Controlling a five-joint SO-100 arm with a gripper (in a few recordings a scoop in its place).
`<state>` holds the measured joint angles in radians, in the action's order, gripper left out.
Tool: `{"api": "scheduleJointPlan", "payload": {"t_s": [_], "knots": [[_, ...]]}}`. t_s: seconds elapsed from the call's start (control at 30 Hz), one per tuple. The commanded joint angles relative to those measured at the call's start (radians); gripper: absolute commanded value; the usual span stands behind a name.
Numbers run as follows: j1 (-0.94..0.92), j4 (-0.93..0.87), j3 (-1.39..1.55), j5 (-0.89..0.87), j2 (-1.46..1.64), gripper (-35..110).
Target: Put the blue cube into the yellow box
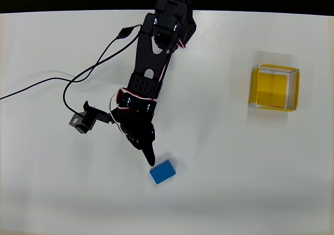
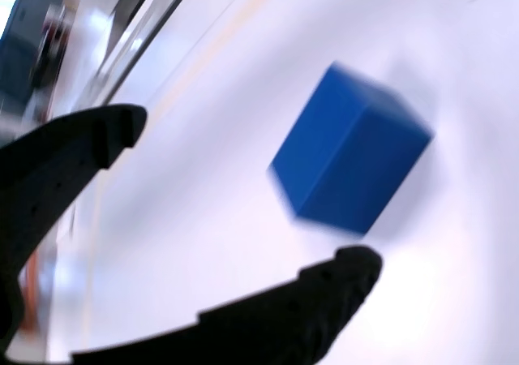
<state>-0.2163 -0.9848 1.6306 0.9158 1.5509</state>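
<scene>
1. The tool (image 2: 243,195) is open and empty, its two black fingers spread wide apart in the wrist view.
2. The blue cube (image 1: 162,172) lies on the white tabletop (image 1: 250,183), just beyond the fingertips, ungripped.
3. The yellow box (image 1: 273,87) stands well apart, toward the overhead view's right edge.
</scene>
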Motion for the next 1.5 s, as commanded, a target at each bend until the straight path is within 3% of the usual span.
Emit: {"api": "scheduleJointPlan", "payload": {"t_s": [0.0,0.57,1.47], "knots": [[-0.003,-0.058,-0.265,-0.043,-0.048,52],[0.114,-0.259,-0.799,-0.224,-0.485,55],[0.255,-0.321,-0.94,-0.318,-0.727,48]]}}
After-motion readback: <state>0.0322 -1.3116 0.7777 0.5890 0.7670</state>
